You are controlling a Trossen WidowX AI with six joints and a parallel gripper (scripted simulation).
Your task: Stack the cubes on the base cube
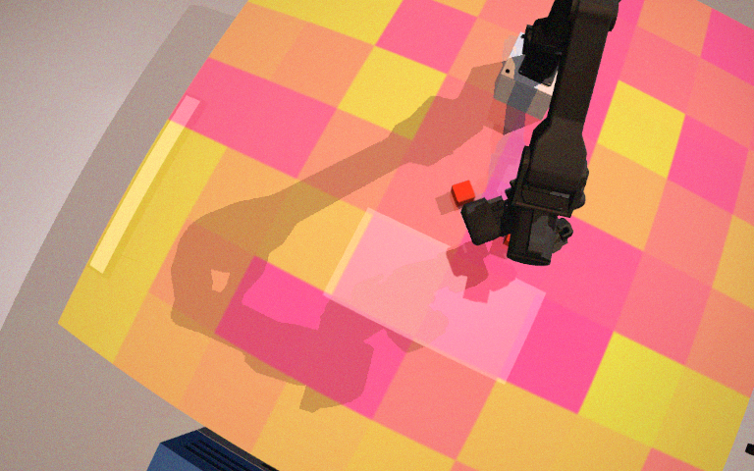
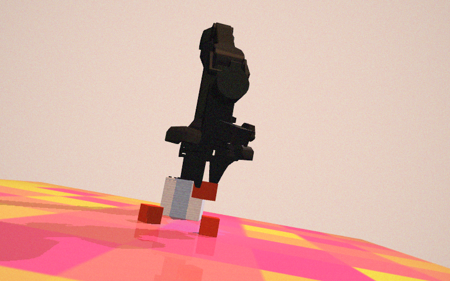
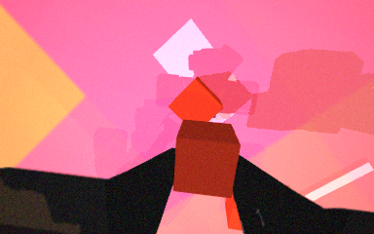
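My gripper [image 2: 205, 184] [image 3: 205, 158] is shut on a red cube [image 2: 204, 191] [image 3: 206, 158] and holds it level in the air. It hangs a little above a second red cube [image 2: 208, 226] [image 3: 196, 99] that sits on the checkered floor; in the wrist view this cube shows as a bright diamond just beyond the held one. A third red cube [image 1: 462, 191] [image 2: 150, 213] sits on the floor a short way off, clear of the fingers. In the top view the arm's wrist [image 1: 533, 233] hides the fingers, the held cube and most of the cube below.
The arm stands on a white-grey pedestal [image 1: 519, 91] [image 2: 180, 202] close behind the cubes. A pale rectangle [image 1: 389, 261] is marked on the floor beside the gripper. A pale strip [image 1: 135, 194] lies at the left edge, and a blue box [image 1: 194, 452] at the bottom edge.
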